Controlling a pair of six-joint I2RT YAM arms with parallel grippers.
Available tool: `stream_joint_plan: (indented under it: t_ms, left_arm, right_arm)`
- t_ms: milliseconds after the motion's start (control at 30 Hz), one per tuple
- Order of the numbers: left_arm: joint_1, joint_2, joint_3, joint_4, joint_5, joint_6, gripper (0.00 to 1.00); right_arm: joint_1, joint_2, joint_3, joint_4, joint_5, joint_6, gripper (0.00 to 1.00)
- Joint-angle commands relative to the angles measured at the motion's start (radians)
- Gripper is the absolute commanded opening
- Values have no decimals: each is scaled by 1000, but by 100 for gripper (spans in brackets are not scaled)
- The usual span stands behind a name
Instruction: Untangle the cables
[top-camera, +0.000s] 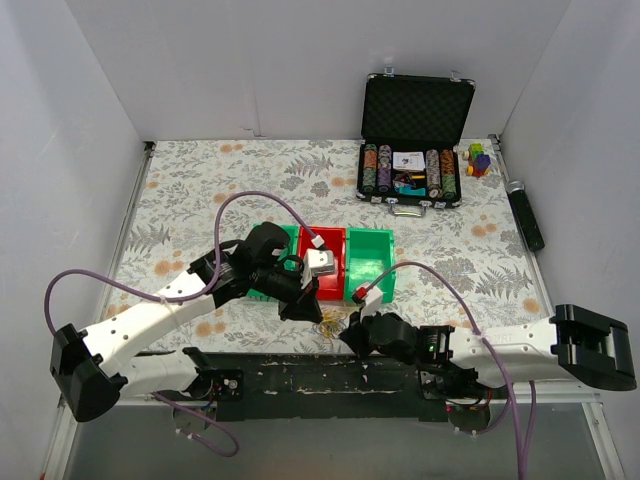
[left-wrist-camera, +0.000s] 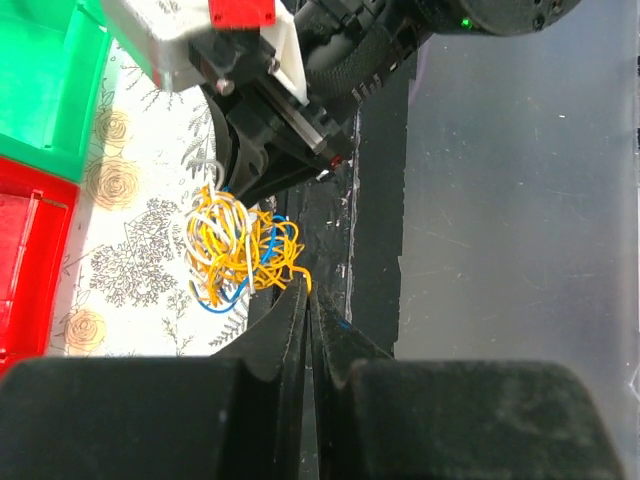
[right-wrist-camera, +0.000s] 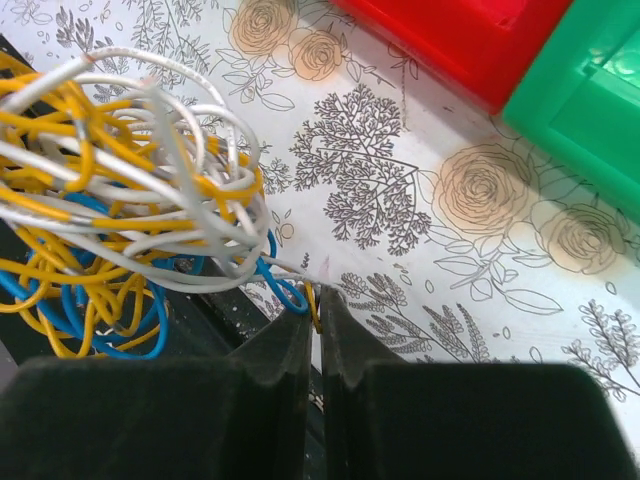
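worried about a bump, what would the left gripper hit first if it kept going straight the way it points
The left gripper would push into the cables, which touch its shut tips. Right behind them sits the right gripper, though depth is unclear.

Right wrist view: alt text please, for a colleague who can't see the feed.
The right gripper, jaws shut, pinches a strand at the lower edge of a knot of cables, yellow, white and blue, that fills the left side. Beyond it, on the floral tablecloth, sit a red bin and a green bin.
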Motion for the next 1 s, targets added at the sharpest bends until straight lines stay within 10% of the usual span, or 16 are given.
stream_joint_plan:
  t_ms: [0,633,967]
  left_arm:
    - [6,-53,73,-58,-18,71,0]
    - [66,-120,331,-236,-206,324,0]
    - [66,-189,518,9,-415,260,0]
  right_arm:
    - [6,-66,-31,-111,61,31,10]
    - [8,-206,-35,-387,99,106,6]
    - [8,-151,-44,-359,73,120,7]
